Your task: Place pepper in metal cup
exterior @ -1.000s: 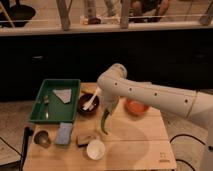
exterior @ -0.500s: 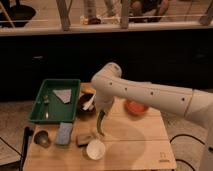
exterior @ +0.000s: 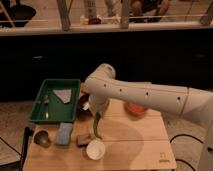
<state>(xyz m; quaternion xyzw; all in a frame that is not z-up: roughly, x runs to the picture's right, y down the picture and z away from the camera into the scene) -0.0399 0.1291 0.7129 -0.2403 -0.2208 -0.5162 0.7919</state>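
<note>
The pepper [exterior: 97, 127] hangs upright in the air, a slim green curve with its tip pointing down at the bench [exterior: 140, 145]. Its top end is clamped in the claw [exterior: 96, 114], fingers closed on it, tucked under the bend of the white arm [exterior: 150, 95] that reaches in from the right. The pepper's tip sits in the gap just above the white cup [exterior: 95, 149], with a small brown block [exterior: 83, 140] just to its left.

And the metal cup [exterior: 41, 138]? Over at the front-left corner of the bench, standing upright, dark inside showing, well apart from the pepper. A blue sponge [exterior: 64, 133] lies between the metal cup and the brown block.

Further back, the green tray [exterior: 36, 107] takes up the rear-left of the bench, with a flat grey piece [exterior: 62, 94] inside it. A dark bowl [exterior: 83, 102] peeks out beside the tray, partly hidden by the arm. An orange bowl [exterior: 135, 108] sits behind the arm toward the right.
</note>
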